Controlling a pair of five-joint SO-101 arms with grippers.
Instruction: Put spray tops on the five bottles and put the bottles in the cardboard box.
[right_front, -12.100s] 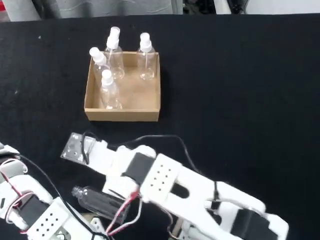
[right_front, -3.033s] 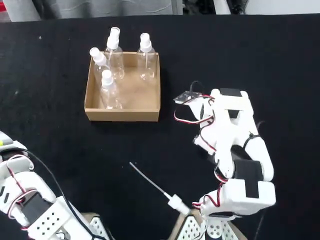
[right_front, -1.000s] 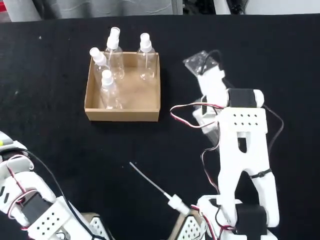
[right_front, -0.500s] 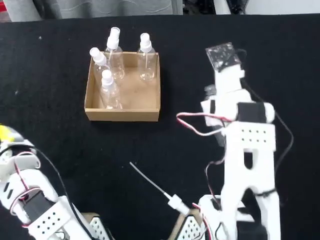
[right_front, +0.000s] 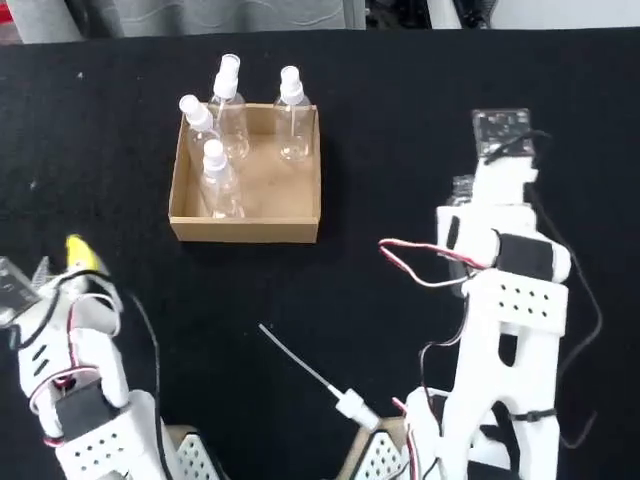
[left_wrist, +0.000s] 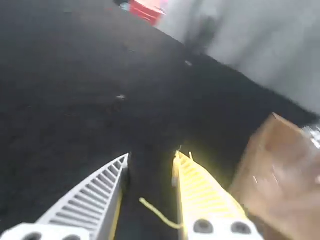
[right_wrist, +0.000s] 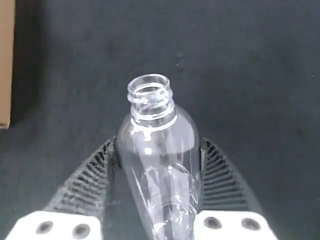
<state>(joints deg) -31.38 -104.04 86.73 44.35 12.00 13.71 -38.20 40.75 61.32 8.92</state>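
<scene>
Worktop (right_front: 480, 60): black cloth surface. Cardboard box (right_front: 245, 232) sits on its far left part, open side up.

In the box: four capped bottles (right_front: 228, 100) (right_front: 291, 110) (right_front: 198, 125) (right_front: 218, 180), all clear, all upright, each with a white spray top on. Three stand along the back wall and back left corner. The fourth stands nearer the front, by the left wall. The front right part of the box floor is bare.

Fifth bottle (right_wrist: 150, 95): clear, neck open, thread visible, no top fitted. It is in the right hand (right_wrist: 157, 145). The two dark ribbed fingers (right_wrist: 100, 170) are closed against the bottle's body on both sides, and the neck points out past the fingertips. Cannot tell whether its base touches the worktop. One edge of the box (right_wrist: 6, 60) shows off to the side, apart from the bottle.

Right arm (right_front: 505, 300): stretched out over the right part of the worktop, well to the right of the box.

Loose spray top (right_front: 350, 405): lies on the worktop at the near edge, between the two arm bases. Its thin dip tube (right_front: 295, 358) runs out at an angle toward the box and stops short of it.

Left hand (left_wrist: 151, 159): one grey finger, one yellow finger (right_front: 80, 250), parted by a narrow gap with nothing between them. It is over bare worktop at the near left. The box corner (left_wrist: 280, 160) is near, off to one side, not touching.
</scene>
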